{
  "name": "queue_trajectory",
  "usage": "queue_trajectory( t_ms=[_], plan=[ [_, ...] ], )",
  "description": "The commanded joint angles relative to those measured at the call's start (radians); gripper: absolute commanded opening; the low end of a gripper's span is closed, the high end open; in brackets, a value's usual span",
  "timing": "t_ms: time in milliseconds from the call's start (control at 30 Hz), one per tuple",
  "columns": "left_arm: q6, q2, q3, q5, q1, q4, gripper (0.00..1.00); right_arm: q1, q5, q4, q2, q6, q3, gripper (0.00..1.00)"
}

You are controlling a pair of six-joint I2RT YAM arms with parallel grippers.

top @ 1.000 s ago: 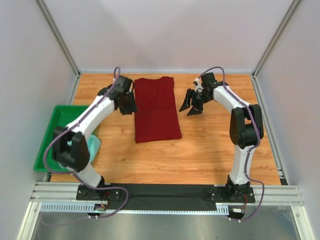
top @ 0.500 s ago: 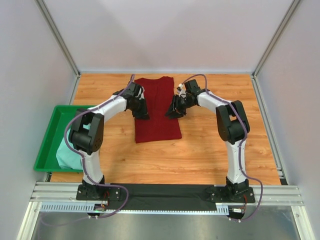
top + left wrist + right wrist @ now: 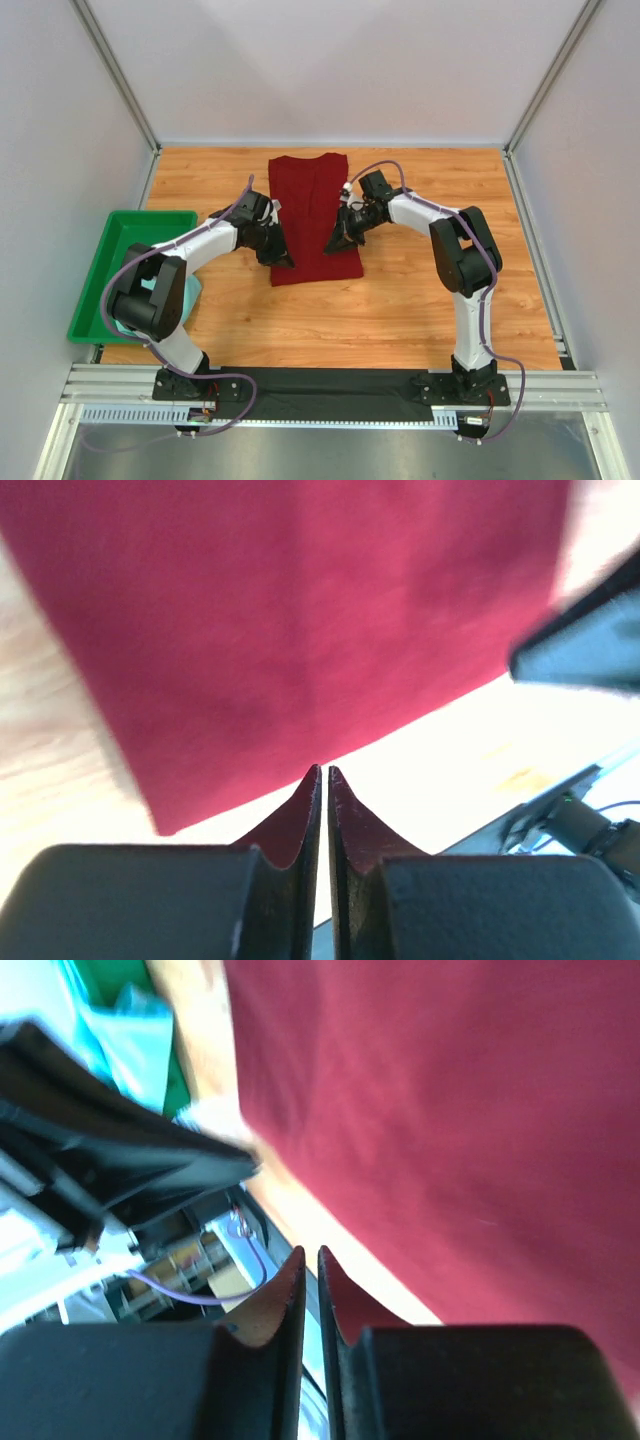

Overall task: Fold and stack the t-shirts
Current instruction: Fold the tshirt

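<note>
At the far left of the top view a green tray (image 3: pixel 100 280) sits on the wooden counter (image 3: pixel 420 290). The mint t-shirt (image 3: pixel 193 292) shows at the tray's right edge, mostly hidden behind the left arm. Further right, the left tool (image 3: pixel 284 260) is low at the lower-left edge of the maroon t-shirt (image 3: pixel 312 200), which lies flat as a long rectangle in the upper middle of the frame. The left wrist view shows its fingers (image 3: pixel 295 825) clenched to a thin slit with the tips at the hem; whether cloth is pinched I cannot tell. The right tool (image 3: pixel 330 245) is at the shirt's right edge, likewise clenched, with nothing visible in the slit. Pale walls (image 3: pixel 330 70) and metal posts enclose the counter. Both wrist views are blurred.
</note>
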Motion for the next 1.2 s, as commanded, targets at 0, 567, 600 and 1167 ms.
queue_trajectory(
  t_ms=[0,567,600,1167],
  plan=[
    [-0.018,0.015,-0.029,-0.027,0.01,-0.008,0.1,0.056,-0.058,0.052,0.001,0.014,-0.031,0.1],
    [0.011,-0.124,-0.138,-0.099,0.004,-0.139,0.12,-0.048,0.026,0.003,-0.199,-0.115,-0.364,0.09],
    [0.005,-0.172,-0.132,-0.096,0.003,-0.145,0.14,-0.048,0.026,0.023,-0.209,-0.102,-0.362,0.1],
    [0.008,-0.171,-0.267,-0.14,0.038,-0.099,0.11,-0.072,0.133,0.04,-0.26,-0.111,-0.502,0.35]
  ],
)
